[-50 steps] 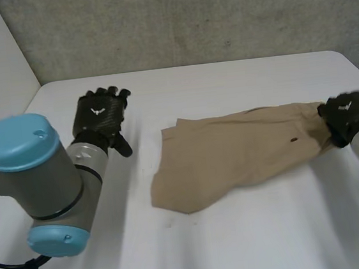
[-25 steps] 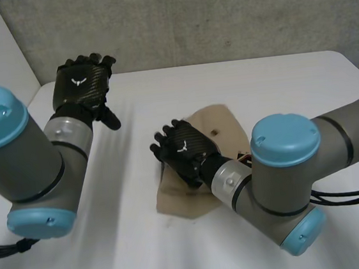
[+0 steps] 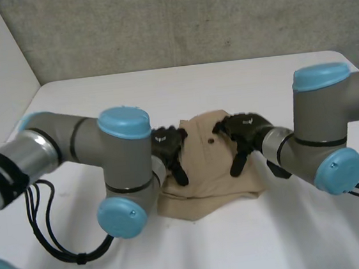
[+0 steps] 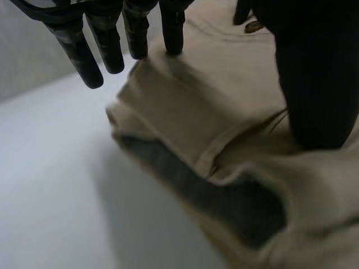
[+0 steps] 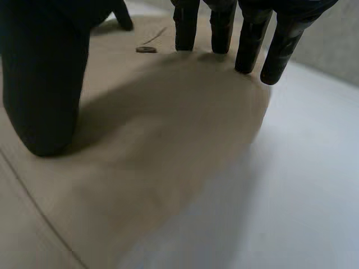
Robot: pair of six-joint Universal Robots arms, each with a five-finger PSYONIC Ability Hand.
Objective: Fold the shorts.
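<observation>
OBJECT: tan shorts (image 3: 211, 163) doubled over, middle of bench (image 3: 242, 243) | left hand (image 3: 168, 145): fingers straight, spread, at left edge, gripping nothing | right hand (image 3: 243, 131): likewise, right edge | PURPOSE: probably flattening the fold.

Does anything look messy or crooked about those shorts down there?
Slightly. The shorts are folded over, but the layers do not line up: in the left wrist view the edge beside the left hand gapes open, and in the head view the edge nearest the robot is uneven. Nothing looks torn or spilled.
</observation>
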